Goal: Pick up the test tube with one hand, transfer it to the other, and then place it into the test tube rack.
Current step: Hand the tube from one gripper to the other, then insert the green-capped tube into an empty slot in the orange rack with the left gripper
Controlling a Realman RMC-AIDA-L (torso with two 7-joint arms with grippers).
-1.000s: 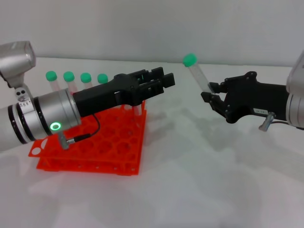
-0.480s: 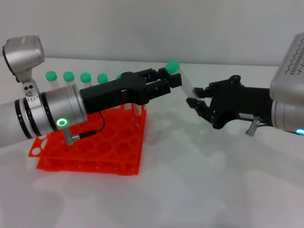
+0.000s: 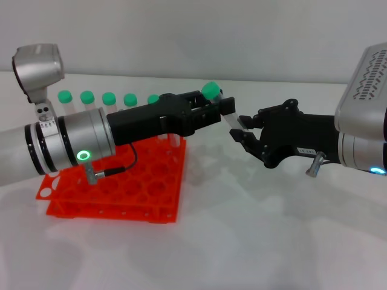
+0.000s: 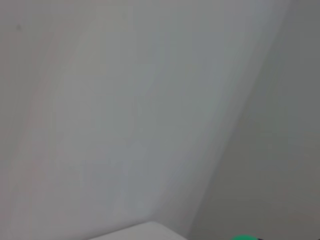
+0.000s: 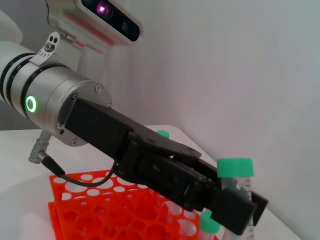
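The test tube [image 3: 222,107], clear with a green cap, is held tilted in the air above the table, cap up. My right gripper [image 3: 240,127], black on a silver-white arm, is shut on its lower end. My left gripper [image 3: 216,105], on the ribbed wrist with the green light, has its fingers open on either side of the tube just below the cap. The right wrist view shows the tube [image 5: 238,181] behind the left gripper's fingers [image 5: 235,210]. The orange-red test tube rack [image 3: 121,181] stands under my left arm. A sliver of the green cap [image 4: 243,237] shows in the left wrist view.
Several other green-capped tubes [image 3: 109,98] stand in the rack's back row. A thin black cable [image 3: 118,171] hangs from my left wrist over the rack. The rack [image 5: 95,210] also shows in the right wrist view. A white wall lies behind the table.
My right gripper has carried the tube leftward, toward my left gripper. My left gripper has moved right, and the tube now sits between its fingers.
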